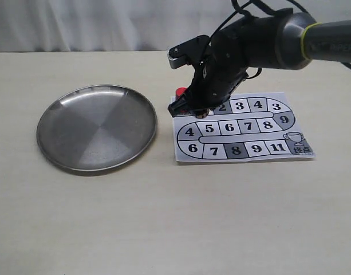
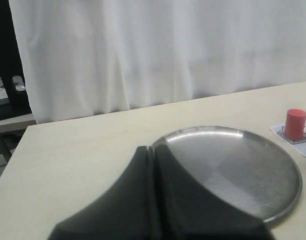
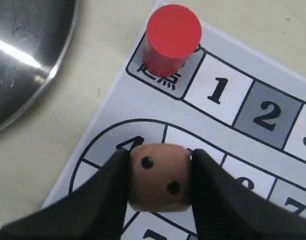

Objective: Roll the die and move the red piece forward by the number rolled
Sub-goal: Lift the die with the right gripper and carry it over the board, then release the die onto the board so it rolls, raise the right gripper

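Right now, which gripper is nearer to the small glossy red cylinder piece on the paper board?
Right. The right gripper hangs over the paper board beside the red cylinder piece, shut on the pale peach die. The left gripper sits across the round steel plate from it.

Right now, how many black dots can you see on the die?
2, on the one visible face of the die, in diagonally opposite corners; its other faces are hidden.

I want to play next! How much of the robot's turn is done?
Nothing looks finished yet. The right gripper is pinching the die over the board, so no roll shows yet. The red piece stands on the start square, next to 1. Left: roll the die, read it, move the piece.
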### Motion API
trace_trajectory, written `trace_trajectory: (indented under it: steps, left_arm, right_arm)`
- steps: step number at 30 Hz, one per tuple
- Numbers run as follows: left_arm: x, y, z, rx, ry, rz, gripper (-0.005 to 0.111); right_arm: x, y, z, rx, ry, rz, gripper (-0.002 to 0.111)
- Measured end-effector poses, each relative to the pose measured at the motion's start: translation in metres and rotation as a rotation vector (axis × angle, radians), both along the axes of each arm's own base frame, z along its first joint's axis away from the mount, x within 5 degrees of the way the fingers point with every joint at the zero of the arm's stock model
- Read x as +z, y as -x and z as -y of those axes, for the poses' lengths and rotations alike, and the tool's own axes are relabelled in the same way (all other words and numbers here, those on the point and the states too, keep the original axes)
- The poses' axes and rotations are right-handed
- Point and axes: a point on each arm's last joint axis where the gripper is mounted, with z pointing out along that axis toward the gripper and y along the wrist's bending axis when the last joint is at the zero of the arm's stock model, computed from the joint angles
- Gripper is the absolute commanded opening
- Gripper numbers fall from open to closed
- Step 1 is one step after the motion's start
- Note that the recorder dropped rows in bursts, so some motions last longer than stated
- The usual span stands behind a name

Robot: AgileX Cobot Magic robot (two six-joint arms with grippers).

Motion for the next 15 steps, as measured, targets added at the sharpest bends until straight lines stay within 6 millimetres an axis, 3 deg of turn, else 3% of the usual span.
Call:
trace_trajectory:
  steps: [2, 4, 11, 15]
  left_arm:
    - [0.0000, 0.0000, 0.0000, 0.000, 0.000, 0.000, 0.000]
    - [0.0000, 0.0000, 0.0000, 0.000, 0.000, 0.000, 0.000]
    - [0.0000, 0.0000, 0.0000, 0.000, 0.000, 0.000, 0.000]
    - [0.0000, 0.0000, 0.0000, 0.000, 0.000, 0.000, 0.000]
  right_arm:
    - [-0.0019, 0.0002, -0.0003, -0.001, -0.005, -0.001, 0.006]
    - [-0.0026, 0.0002, -0.0004, -0.002, -0.006, -0.002, 0.016]
    - [-0.0082, -0.0006, -0.0010, -0.016, -0.011, -0.013, 0.072]
    - [-0.0082, -0.0011, -0.0014, -0.027, -0.020, -0.010, 0.089]
